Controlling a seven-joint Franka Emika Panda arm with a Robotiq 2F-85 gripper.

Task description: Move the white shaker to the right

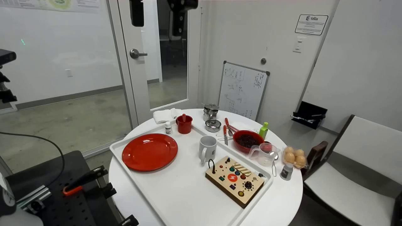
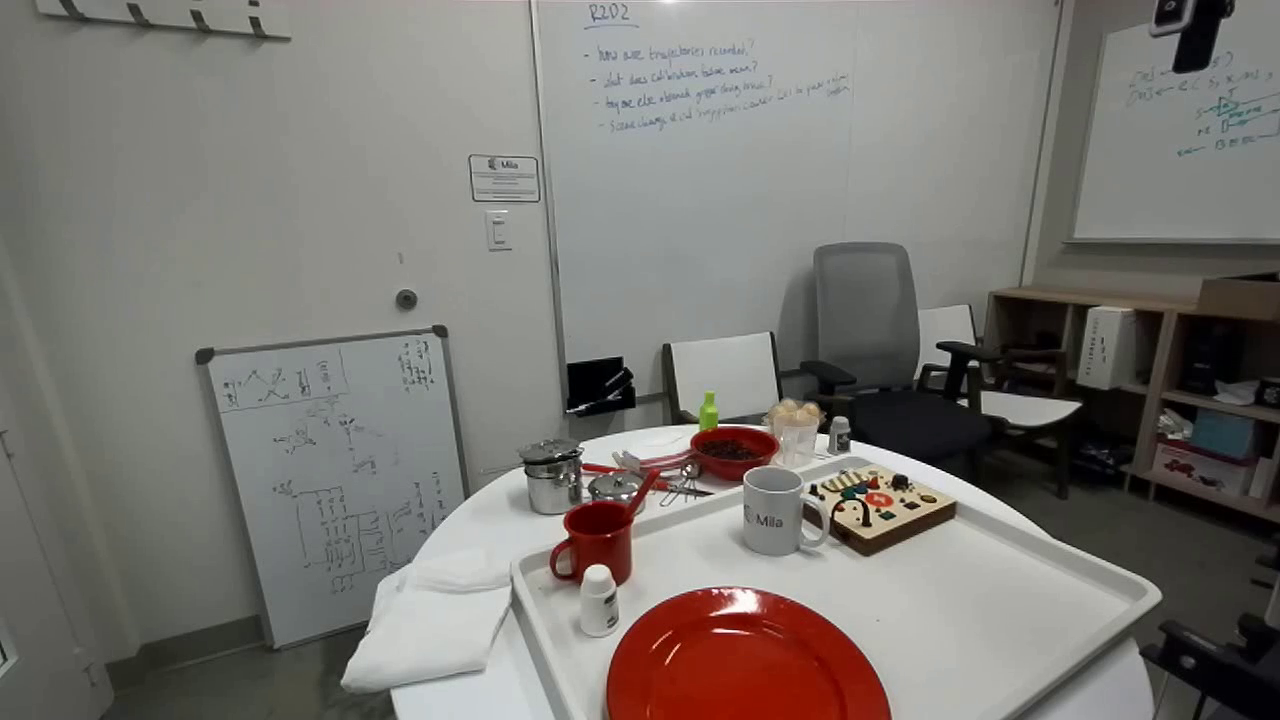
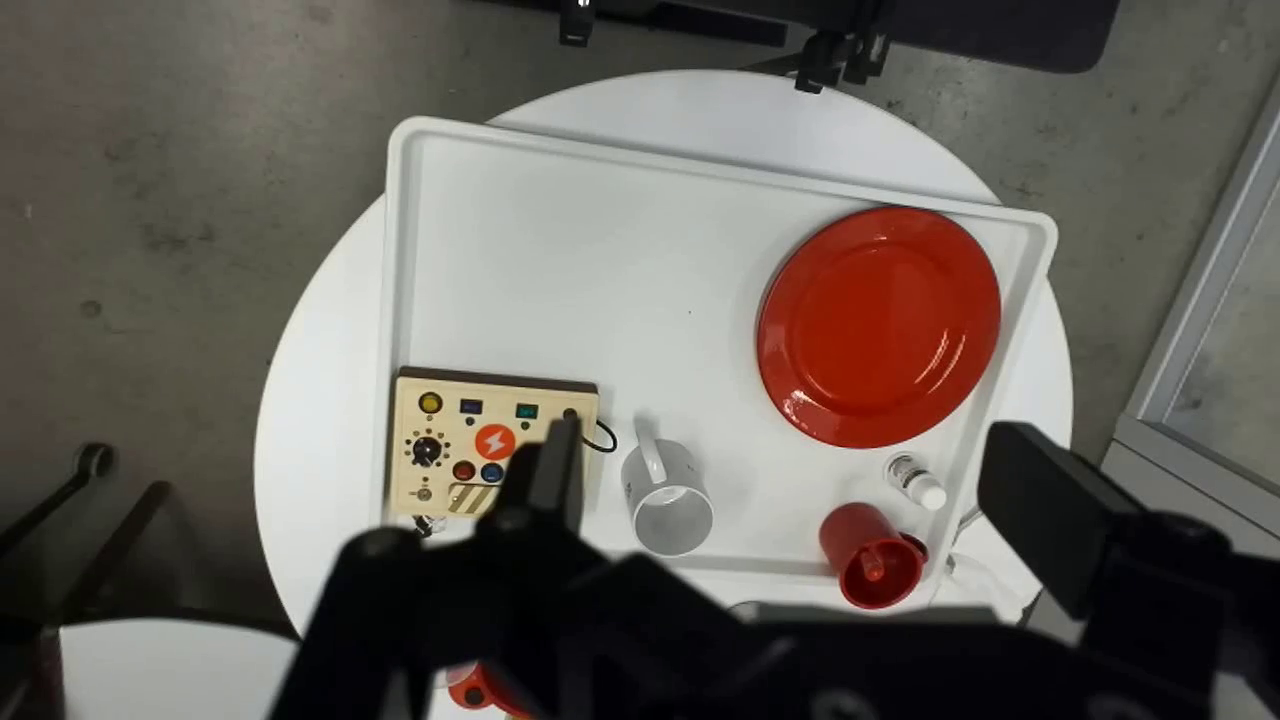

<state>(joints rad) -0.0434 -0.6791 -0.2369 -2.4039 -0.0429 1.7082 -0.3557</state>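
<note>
The white shaker is a small bottle with a white cap and dark markings on its side. It stands upright in a corner of the white tray, between the red plate and the red mug. It also shows in an exterior view and in the wrist view. My gripper is open and empty, high above the table. In the wrist view its fingers are wide apart, and the shaker appears between them, far below, closer to the right finger.
A white mug and a wooden button box are on the tray. Beside the tray are steel pots, a red bowl, a clear jug, a grey-capped shaker, eggs and a white cloth.
</note>
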